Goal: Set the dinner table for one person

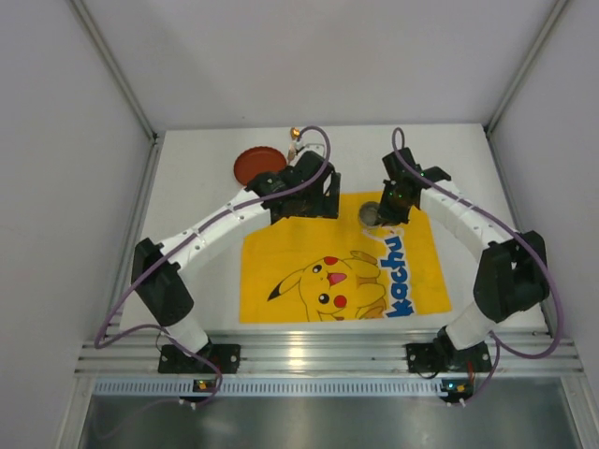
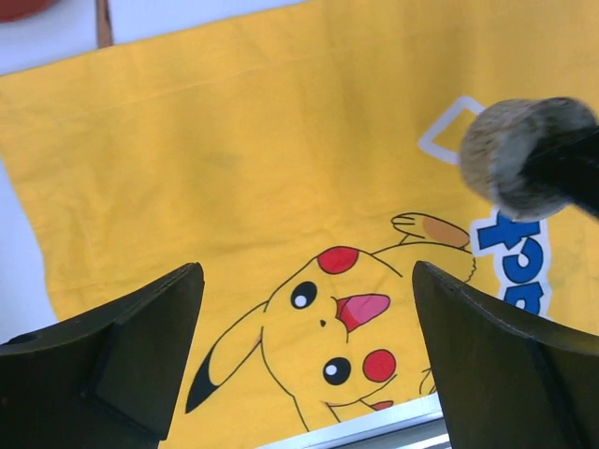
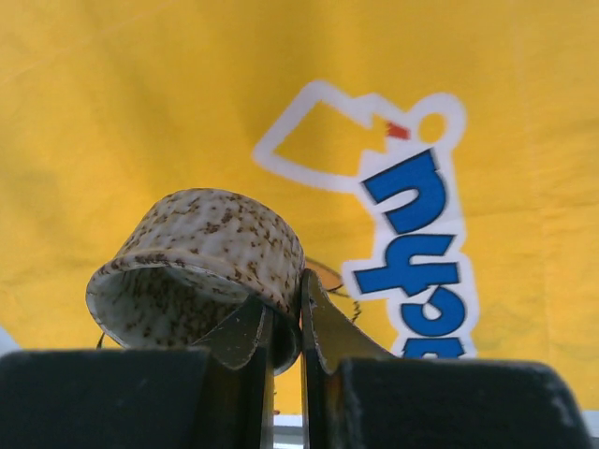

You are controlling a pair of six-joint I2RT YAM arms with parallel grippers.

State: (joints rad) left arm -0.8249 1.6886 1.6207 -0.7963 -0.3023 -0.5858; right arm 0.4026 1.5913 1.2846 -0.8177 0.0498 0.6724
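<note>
Above the yellow mat (image 3: 140, 103), the right pincer (image 3: 285, 309) clamps the rim of a speckled cup (image 3: 201, 248) (fingers (image 3: 241, 335) masking part); the left pincer (image 2: 309, 309) gapes wide, empty.

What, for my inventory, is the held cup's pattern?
Cream with brown speckles; the cup shows best in right wrist.

Bright even light; soft shadows on dinner table (image 1: 187, 182); glare on aluminium rail (image 1: 314, 357).
</note>
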